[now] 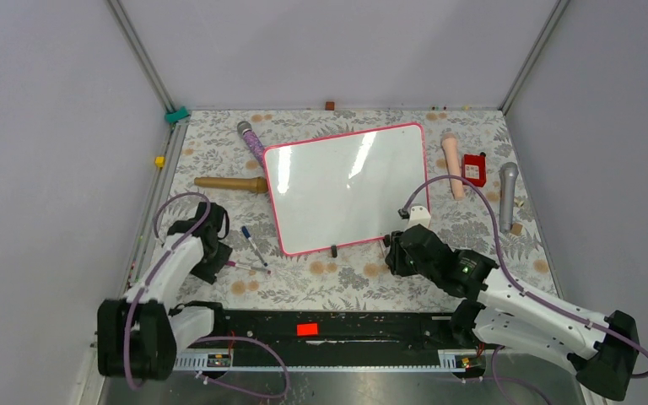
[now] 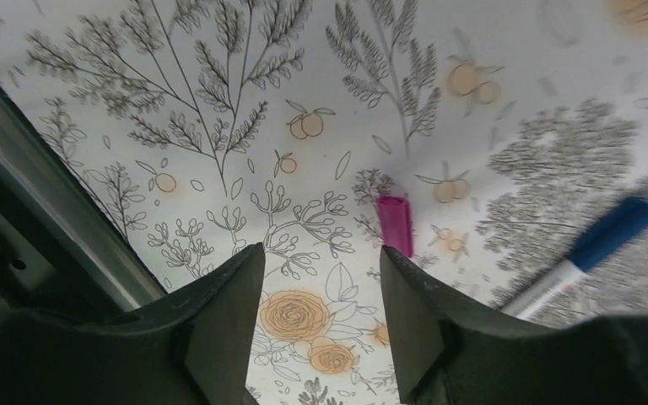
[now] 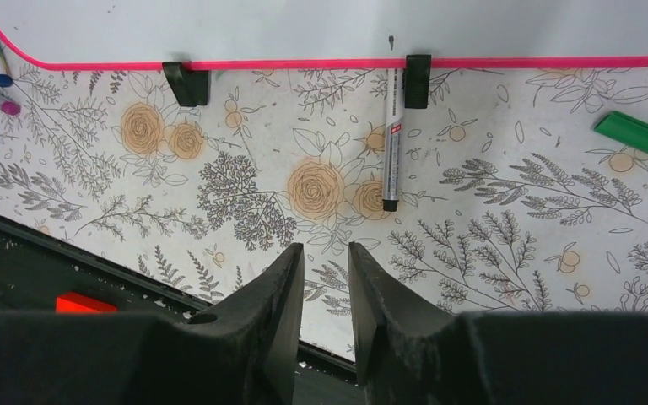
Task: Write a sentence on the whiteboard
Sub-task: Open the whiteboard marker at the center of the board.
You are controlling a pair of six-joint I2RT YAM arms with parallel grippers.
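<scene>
Pink-red frame surrounds the whiteboard [image 1: 346, 187], which lies flat and a little turned on the flowered bench [image 1: 337, 283], toward the far middle in the top view. Its glossy white face carries light reflections. The left wrist view shows a pink-capped marker lying just ahead of the left gripper [image 2: 321, 261], with a blue marker [image 2: 595, 249] further right. The jaws there stand moderately wide, with nothing between them. The right wrist view alone shows a black marker [image 3: 392, 143] with one end at the board's near edge, and a green cap [image 3: 637, 135] to the right. The right gripper [image 3: 326, 253] is near that edge, its jaws narrow and holding nothing.
</scene>
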